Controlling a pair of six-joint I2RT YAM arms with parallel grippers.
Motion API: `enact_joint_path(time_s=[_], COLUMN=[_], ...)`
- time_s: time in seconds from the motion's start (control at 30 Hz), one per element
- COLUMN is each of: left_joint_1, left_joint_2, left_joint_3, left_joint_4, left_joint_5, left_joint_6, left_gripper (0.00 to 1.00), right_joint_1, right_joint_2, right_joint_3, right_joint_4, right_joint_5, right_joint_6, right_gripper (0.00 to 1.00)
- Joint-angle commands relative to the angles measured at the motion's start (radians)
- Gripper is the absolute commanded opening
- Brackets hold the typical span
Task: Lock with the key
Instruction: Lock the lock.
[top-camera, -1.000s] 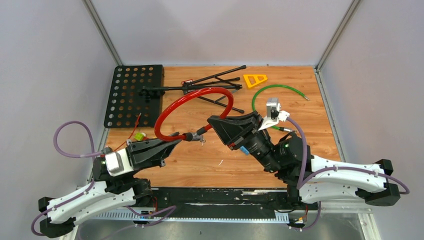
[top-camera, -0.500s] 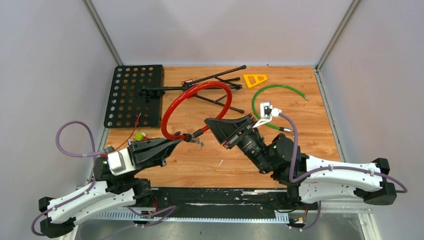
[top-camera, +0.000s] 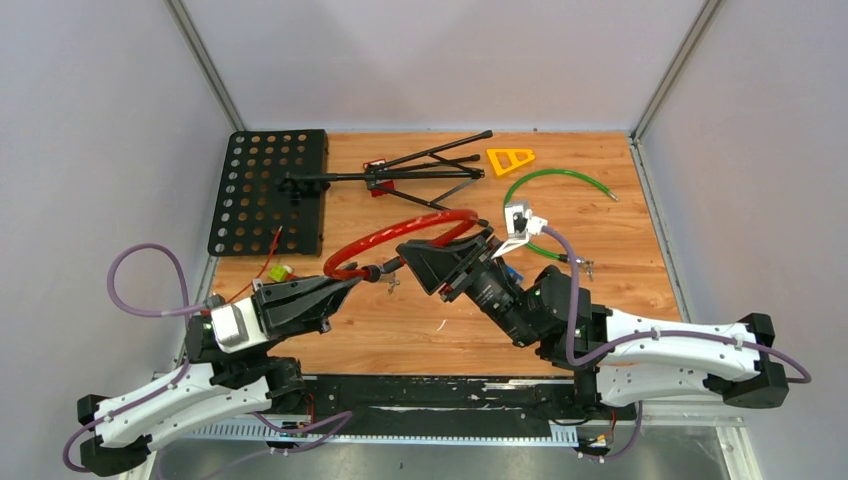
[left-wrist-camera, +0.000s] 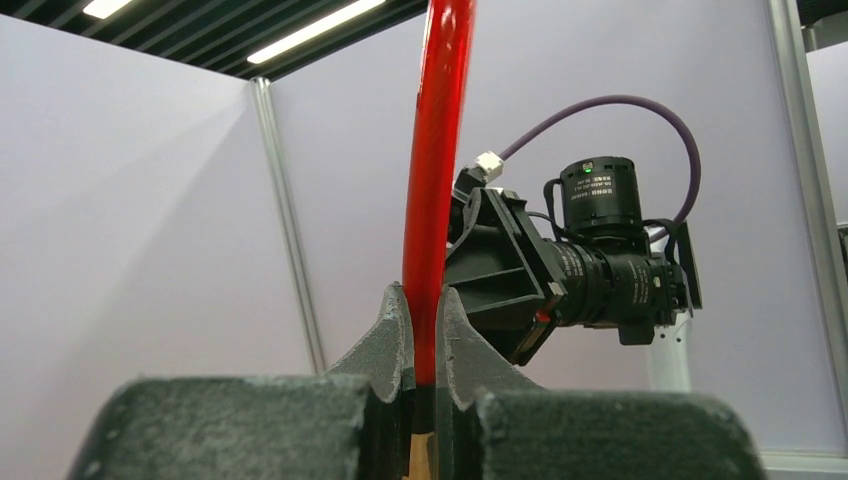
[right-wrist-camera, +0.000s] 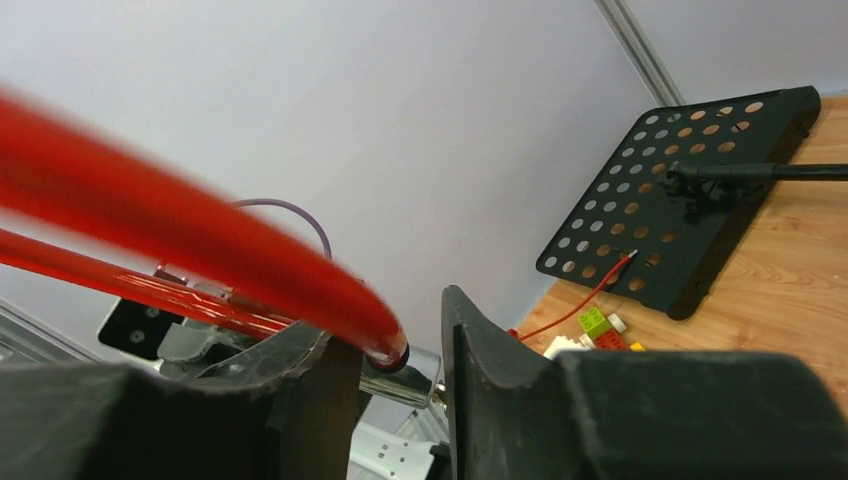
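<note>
From above, the red cable lock (top-camera: 400, 232) hangs as a tilted loop above the wooden desk (top-camera: 620, 250), between the two arms. The left gripper (top-camera: 347, 283) clamps the loop's near end, where a small metal piece (top-camera: 392, 284) dangles beneath the dark fitting. The right gripper (top-camera: 412, 252) sits against the loop's other side. At the back lie a black perforated plate (top-camera: 265, 190), folded stand legs (top-camera: 425, 168), a yellow triangle (top-camera: 510, 159) and a green cable (top-camera: 548, 183).

The left wrist view shows that gripper clenched on the red cable, which rises straight up from between the fingers; the right arm's black gripper and lens sit just behind it.

In the right wrist view the cable sweeps in blurred from one side. Its rounded tip lies between the jaws, against one finger, and clear space is left to the other, so this gripper is released.
</note>
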Motion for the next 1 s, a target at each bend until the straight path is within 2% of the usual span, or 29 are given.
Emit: enact_joint_path(time_s=[0.0,0.1,0.37,0.67,0.83,0.97], left_joint_1=[-0.002,-0.002,-0.002,-0.001,-0.001,-0.003], left_joint_2=[-0.012,-0.015,-0.006,-0.001,0.009,0.012], left_joint_3=[0.012,0.01,0.009,-0.023,-0.013,0.005], left_joint_4=[0.067,0.066,0.075,0.19,0.216,0.201], left_joint_5=[-0.004,-0.008,-0.043,-0.149,-0.147,-0.175], left_joint_6=[0.027,0.027,0.018,-0.058,-0.103,-0.135], left_gripper=[0.0,0.0,0.0,0.0,0.0,0.0], right_joint_1=[0.005,0.004,0.005,0.004,0.003,0.002], right_joint_2=[-0.029,-0.061,-0.115,-0.144,-0.16,-0.169], right_joint_3=[0.011,0.0,-0.029,-0.08,-0.119,-0.129], right_joint_4=[-0.026,-0.011,0.005,0.009,0.0,-0.023], right_joint_5=[-0.014,-0.003,-0.063,-0.381,-0.383,-0.339], right_joint_6=[-0.079,-0.125,-0.237,-0.513,-0.621,-0.646], right_gripper=[0.38,0.53,0.62,0.63,0.61,0.56])
